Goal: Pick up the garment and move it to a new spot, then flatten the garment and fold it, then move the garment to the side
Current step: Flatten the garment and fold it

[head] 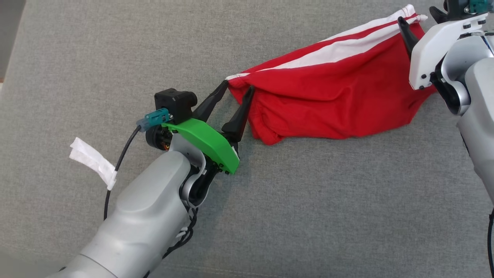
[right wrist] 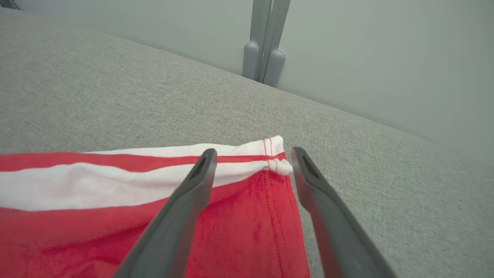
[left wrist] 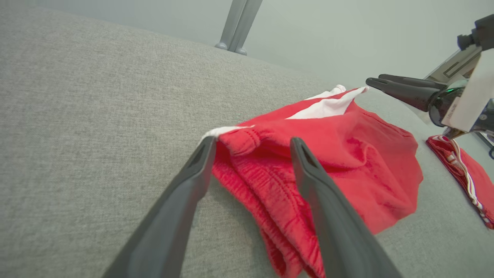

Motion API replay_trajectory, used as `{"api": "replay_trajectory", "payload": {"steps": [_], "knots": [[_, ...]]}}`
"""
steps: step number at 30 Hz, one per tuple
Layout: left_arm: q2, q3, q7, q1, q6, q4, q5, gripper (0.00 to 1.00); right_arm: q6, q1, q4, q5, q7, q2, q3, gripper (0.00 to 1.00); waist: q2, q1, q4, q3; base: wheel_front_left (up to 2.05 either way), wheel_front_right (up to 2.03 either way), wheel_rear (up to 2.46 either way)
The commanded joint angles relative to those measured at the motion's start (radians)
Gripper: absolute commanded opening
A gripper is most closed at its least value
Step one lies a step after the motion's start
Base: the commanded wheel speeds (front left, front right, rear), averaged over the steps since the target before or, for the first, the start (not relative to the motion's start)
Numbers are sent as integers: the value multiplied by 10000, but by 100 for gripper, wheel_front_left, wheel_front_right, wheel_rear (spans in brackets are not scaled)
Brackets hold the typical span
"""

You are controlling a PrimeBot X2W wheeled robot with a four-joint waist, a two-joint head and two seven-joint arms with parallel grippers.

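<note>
Red shorts (head: pixel 328 100) lie on grey upholstery (head: pixel 115 58) by a pale wall (right wrist: pixel 386 58). The left gripper (head: pixel 238 85) and right gripper (right wrist: pixel 253 151) both gape.

Bright, even, diffuse light fell from above, without glare. Only faint, soft shadows lay on the grey fabric surface (head: pixel 308 216) beneath the left arm (head: pixel 146 220) and the red shorts (head: pixel 328 100). The head view was sharp; both wrist views curved at their edges, the near fingers (left wrist: pixel 170 220) slightly blurred.
</note>
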Motion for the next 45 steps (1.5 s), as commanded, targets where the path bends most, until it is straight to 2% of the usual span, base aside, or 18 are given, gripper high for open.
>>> {"api": "replay_trajectory", "payload": {"steps": [1, 5, 10, 18, 22, 27, 33, 37, 38, 39, 41, 45], "knots": [[105, 13, -88, 207, -65, -56, 140, 100, -12, -70, 87, 174, -85, -95, 86, 100, 0, 0, 12, -249, 0, 0, 0], [351, 536, -179, 674, -209, -590, 546, 100, -12, 183, 271, 718, -39, -284, 136, 100, 0, 0, 39, -605, 0, 0, 0], [370, 2547, -159, 1945, -280, -1872, 1795, 100, -12, 558, 484, 1460, 280, -554, 66, 100, 0, 0, 170, -896, 0, 0, 0], [-191, 5564, -162, 3626, -358, -3165, 4320, 100, -12, 1060, 916, 2082, 167, -768, -343, 100, 0, 0, 430, -834, 0, 0, 0], [-476, 6586, -151, 4108, -417, -3493, 5199, 100, -12, 1014, 1144, 2218, 228, -774, -488, 100, 0, 0, 546, -566, 0, 0, 0], [-682, 7315, -151, 4460, -453, -3798, 5662, 100, -12, 739, 1407, 2260, 300, -797, -606, 100, 0, 0, 688, -194, 0, 0, 0], [-765, 7329, -152, 4622, -459, -4143, 5793, 100, -12, 457, 1949, 2251, 603, -802, -778, 100, 0, 0, 959, 152, 0, 0, 0], [-793, 7286, -152, 4620, -458, -4200, 5862, 100, -6, 639, 2398, 2506, 1334, -548, -712, 100, 0, 0, 1091, 185, 0, 0, 0], [-796, 7284, -152, 4620, -458, -4217, 5875, 100, -6, 732, 2433, 2604, 1572, -460, -628, 39, 0, 0, 1110, 171, 0, 0, 0], [-798, 7294, -152, 4633, -458, -4230, 5885, 100, -2, 829, 2363, 2717, 1766, -383, -520, 0, 0, 0, 1116, 151, 0, 0, 0], [-799, 7316, -152, 4668, -459, -4210, 5922, 100, 20, 967, 2243, 2821, 1838, -388, -444, 0, 0, 0, 1095, 91, 0, 0, 0], [-790, 7225, -152, 4750, -459, -4116, 5948, 100, -6, 1095, 1875, 2857, 1202, -728, -596, 0, 0, 0, 954, -205, 0, 0, 0]]}}
